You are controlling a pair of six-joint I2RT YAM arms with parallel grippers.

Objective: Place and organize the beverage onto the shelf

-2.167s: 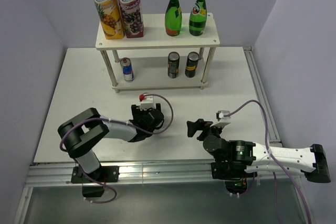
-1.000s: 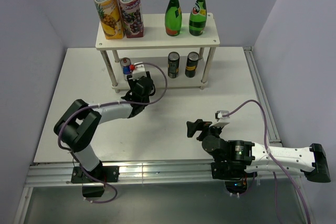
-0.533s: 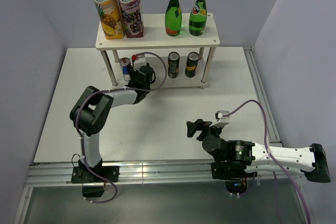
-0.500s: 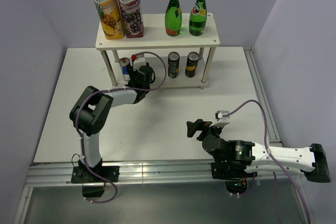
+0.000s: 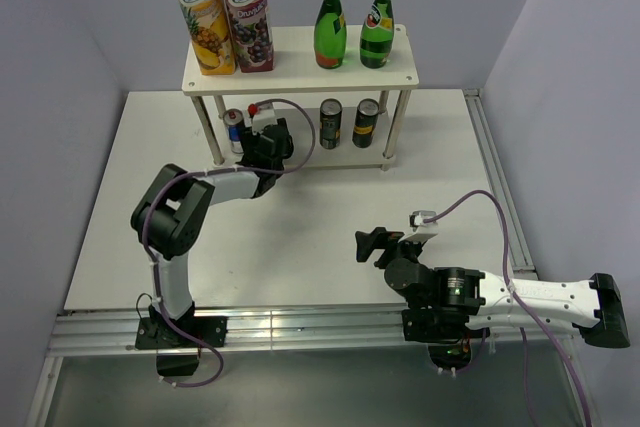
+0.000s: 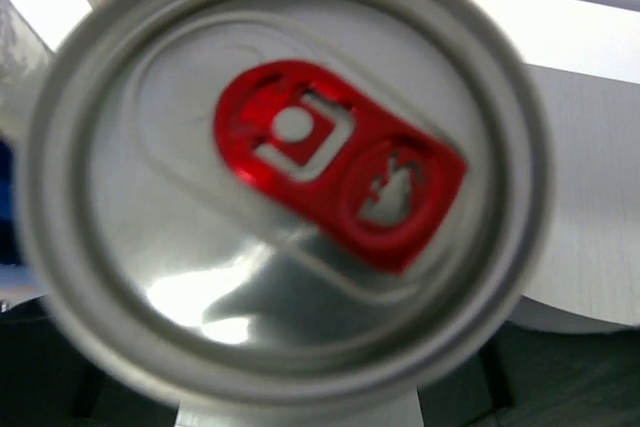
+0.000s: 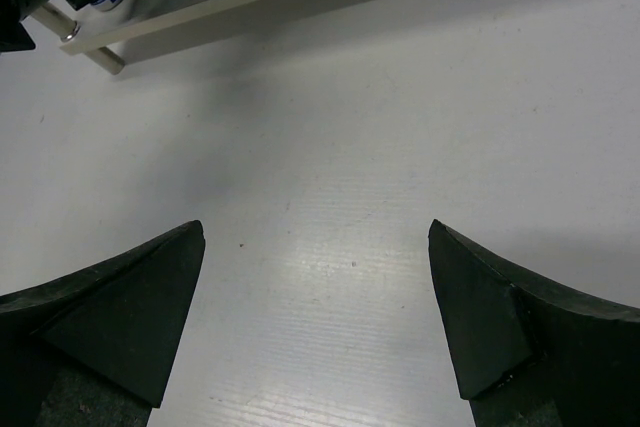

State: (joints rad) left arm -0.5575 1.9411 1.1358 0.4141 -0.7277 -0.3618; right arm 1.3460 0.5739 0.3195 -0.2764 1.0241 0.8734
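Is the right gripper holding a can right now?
No, the right gripper stands open over the table with nothing between its fingers.

**Eight drinks counted**

You have two juice cartons [image 5: 203,17], two green bottles [image 5: 331,27], two dark cans [image 5: 331,123], one blue-and-silver can [image 5: 233,129] and one red-tabbed can [image 6: 290,187], making four cans in all, and one white shelf [image 5: 295,57].

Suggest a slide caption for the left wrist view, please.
Silver can top with red pull tab, shelf board behind.
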